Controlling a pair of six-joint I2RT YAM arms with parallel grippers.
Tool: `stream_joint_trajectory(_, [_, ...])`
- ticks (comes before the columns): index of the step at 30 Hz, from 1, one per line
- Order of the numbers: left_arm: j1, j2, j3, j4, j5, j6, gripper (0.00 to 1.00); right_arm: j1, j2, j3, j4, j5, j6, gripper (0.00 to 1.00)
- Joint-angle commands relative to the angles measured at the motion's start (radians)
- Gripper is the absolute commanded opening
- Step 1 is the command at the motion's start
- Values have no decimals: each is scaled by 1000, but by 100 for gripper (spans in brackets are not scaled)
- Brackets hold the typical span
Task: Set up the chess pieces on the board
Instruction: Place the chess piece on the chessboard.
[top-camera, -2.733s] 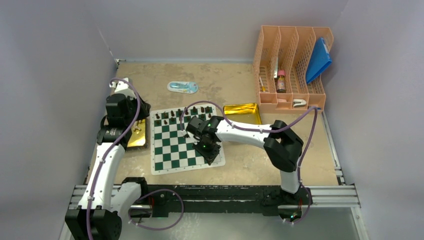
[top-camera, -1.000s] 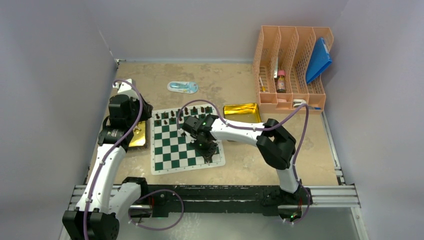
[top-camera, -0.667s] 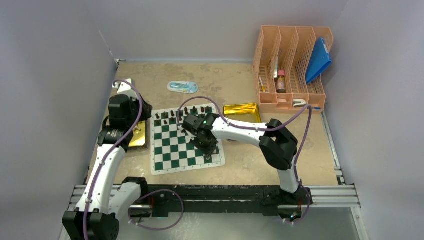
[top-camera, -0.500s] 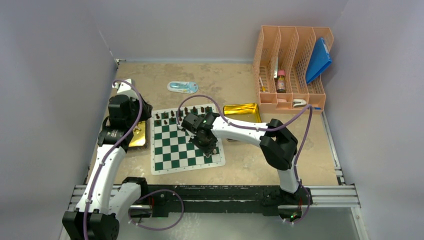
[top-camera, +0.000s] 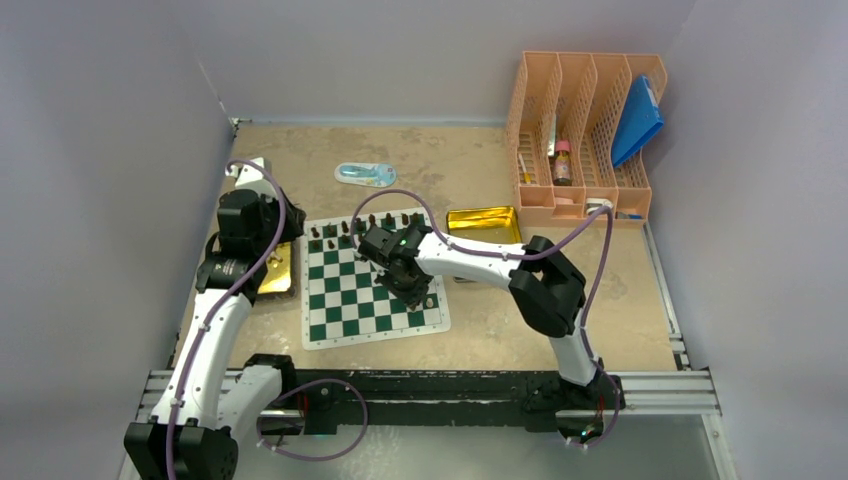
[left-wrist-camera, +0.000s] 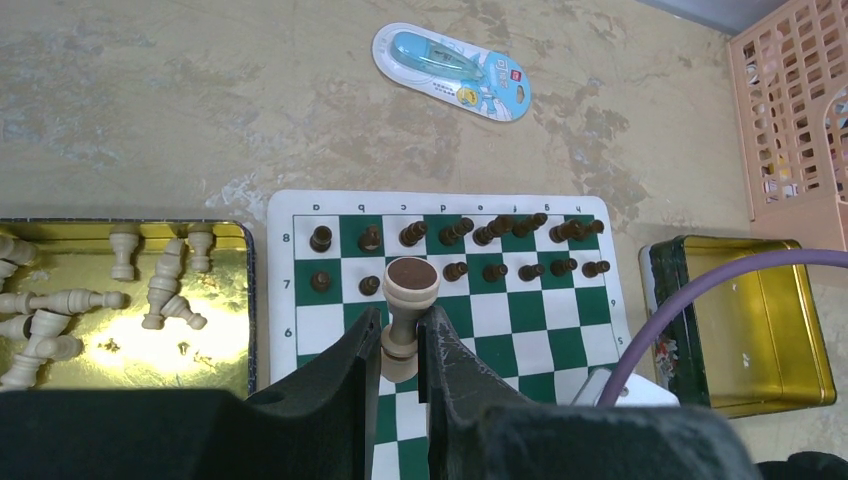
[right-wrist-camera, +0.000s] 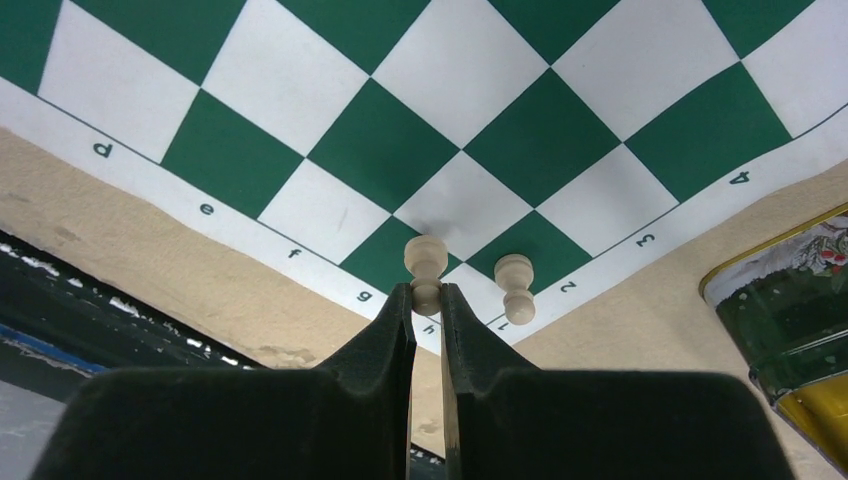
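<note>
Left wrist view tells most of the story: the dark pieces (left-wrist-camera: 455, 232) stand in two rows along the far side of the board (left-wrist-camera: 283, 300). They fill ranks eight and seven as far as I can see, though one square hides behind a held piece. That half looks done.

The cream side has barely begun. A heap of cream pieces (left-wrist-camera: 165, 290) lies tumbled in the gold tray (left-wrist-camera: 130, 350) on the tabletop, just left of the board. The left pincer (left-wrist-camera: 400, 325) is clamped on one cream piece (left-wrist-camera: 411, 285), held aloft near the tray and the board's left edge.

In the right wrist view the right pincer (right-wrist-camera: 427, 292) is closed tight on a cream pawn (right-wrist-camera: 426, 260) at the board's near right corner. Just beside it a lone pawn (right-wrist-camera: 516, 285) stands on the second rank.

I'd judge the job roughly half finished: nearly all the cream pieces wait to be placed.
</note>
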Motion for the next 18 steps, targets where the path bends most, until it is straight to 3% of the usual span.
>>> stream_joint_trajectory(1, [-11, -11, 46, 23, -11, 5, 11, -11, 11, 39, -16, 25, -5, 13])
stream_joint_trajectory(18, [-13, -20, 40, 16, -11, 2, 11, -20, 27, 40, -19, 41, -3, 12])
